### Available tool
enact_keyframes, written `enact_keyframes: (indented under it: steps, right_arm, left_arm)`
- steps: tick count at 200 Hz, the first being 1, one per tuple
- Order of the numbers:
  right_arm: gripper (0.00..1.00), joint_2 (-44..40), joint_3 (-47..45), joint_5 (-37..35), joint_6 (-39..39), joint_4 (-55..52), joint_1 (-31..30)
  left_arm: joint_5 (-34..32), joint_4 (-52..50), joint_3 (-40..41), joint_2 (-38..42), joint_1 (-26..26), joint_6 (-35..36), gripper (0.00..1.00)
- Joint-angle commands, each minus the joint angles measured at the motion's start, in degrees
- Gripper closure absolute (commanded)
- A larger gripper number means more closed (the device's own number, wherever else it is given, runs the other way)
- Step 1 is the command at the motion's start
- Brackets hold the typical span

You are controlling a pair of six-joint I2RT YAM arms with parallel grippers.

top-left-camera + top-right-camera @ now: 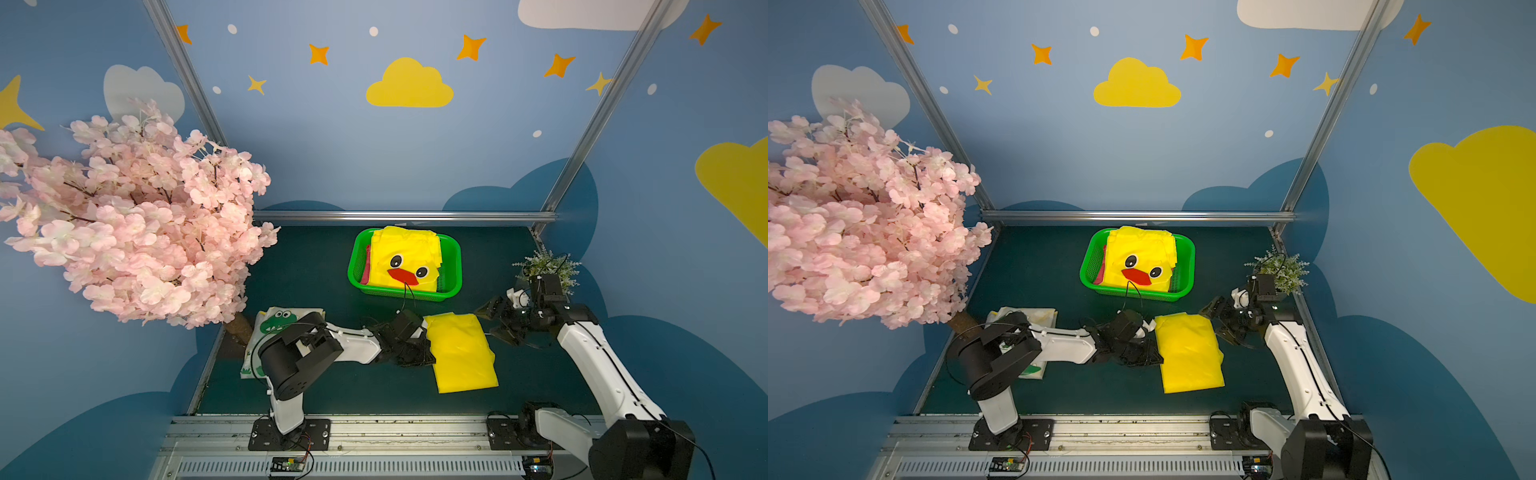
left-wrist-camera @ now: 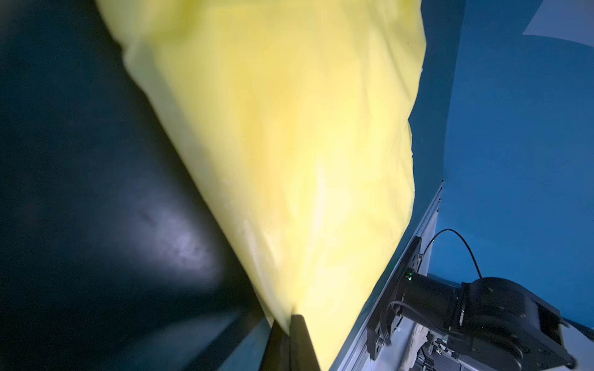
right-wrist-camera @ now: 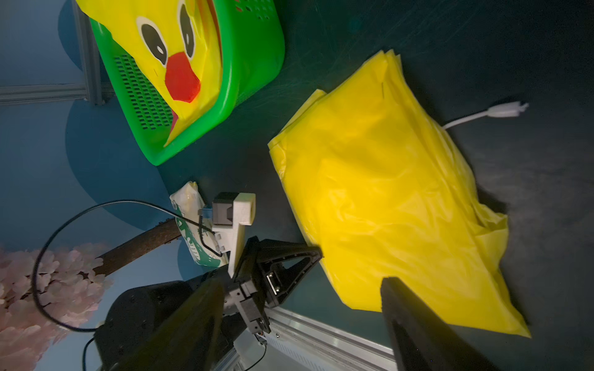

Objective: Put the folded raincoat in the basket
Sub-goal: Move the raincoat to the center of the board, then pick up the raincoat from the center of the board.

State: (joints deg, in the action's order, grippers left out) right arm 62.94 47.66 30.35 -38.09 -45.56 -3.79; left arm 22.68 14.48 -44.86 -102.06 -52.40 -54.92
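Seemingly a thin edge of the folded raincoat (image 1: pixel 461 353), laid on the table (image 1: pixel 332 374) near the basket (image 1: pixel 456 259), is pinched by the clenched left fingers (image 2: pixel 302 343); right fingers (image 3: pixel 414 321) are held released. Unfolding or slipping could be caused at lift.

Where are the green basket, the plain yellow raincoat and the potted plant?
green basket (image 1: pixel 457 266), a top view, right rim
plain yellow raincoat (image 1: pixel 461 353), a top view, its middle
potted plant (image 1: pixel 540 264), a top view, its leaves
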Motion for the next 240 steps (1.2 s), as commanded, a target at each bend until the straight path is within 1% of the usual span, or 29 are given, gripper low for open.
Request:
enact_keyframes:
  steps: [1, 30, 63, 83, 129, 149, 180, 224, 240]
  right_arm:
    - [0.19, -0.4, -3.7, -2.7, 1.3, 0.4, -1.1]
    - [0.19, 3.3, -7.8, -3.0, 2.0, 3.9, -2.4]
    - [0.20, 9.7, -8.8, -1.9, 4.0, 7.0, -4.5]
    - [0.21, 12.8, -10.5, -1.2, 4.1, 9.8, -6.1]
    - [0.23, 19.4, -10.2, 0.5, 4.8, 13.9, -9.1]
    - [0.28, 21.3, -10.5, 1.5, 4.8, 15.8, -9.9]
    - [0.44, 22.9, -10.8, 2.8, 4.7, 17.8, -10.5]
    - [0.57, 23.0, -10.9, 4.5, 4.4, 19.4, -11.6]
    - [0.64, 23.4, -10.8, 4.9, 4.3, 19.6, -11.9]
  left_arm:
    - [-1.4, -4.0, 2.1, 4.5, 1.2, 2.6, 0.98]
    - [-1.8, -7.3, 4.5, 8.6, 3.2, 4.4, 0.98]
    - [-2.5, -10.8, 5.0, 11.1, 4.9, 6.5, 0.98]
    - [-2.6, -11.6, 5.7, 11.5, 5.7, 7.0, 0.98]
    - [-2.4, -11.6, 7.1, 10.7, 6.4, 7.8, 0.98]
    - [-2.4, -11.6, 7.2, 10.2, 6.5, 8.0, 0.98]
    - [-2.0, -11.4, 7.0, 9.2, 6.6, 8.2, 0.98]
    - [-1.3, -11.7, 6.5, 8.7, 6.5, 8.7, 0.98]
    - [-1.3, -12.0, 6.3, 8.5, 6.5, 8.9, 0.98]
